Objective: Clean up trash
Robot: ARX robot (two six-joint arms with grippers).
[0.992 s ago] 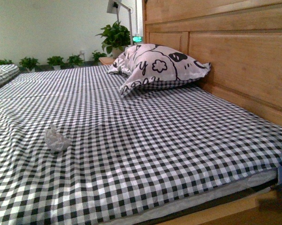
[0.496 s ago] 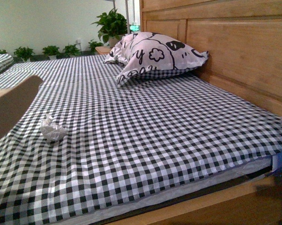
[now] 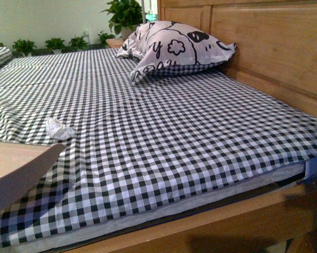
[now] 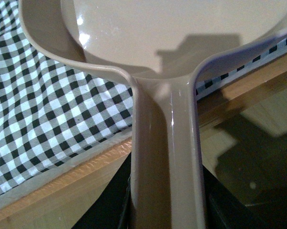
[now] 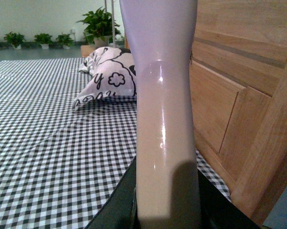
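This is a bedroom. A big bed (image 3: pixel 174 132) with a checked sheet fills it. A pillow (image 3: pixel 174 45) lies on the bed by the wooden headboard (image 3: pixel 269 42). Potted plants (image 3: pixel 53 43) stand past the bed.

One crumpled paper wad (image 3: pixel 57 128) — one printed pillow (image 3: pixel 174 47) — one beige dustpan (image 4: pixel 181 38), one pale tool handle (image 5: pixel 165 119), one bed (image 3: pixel 200 137).

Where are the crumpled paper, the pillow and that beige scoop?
crumpled paper (image 3: pixel 58 128), front view, middle of the wad.
pillow (image 3: pixel 174 50), front view, middle of its printed face.
beige scoop (image 4: pixel 181 31), left wrist view, inside of its pan.
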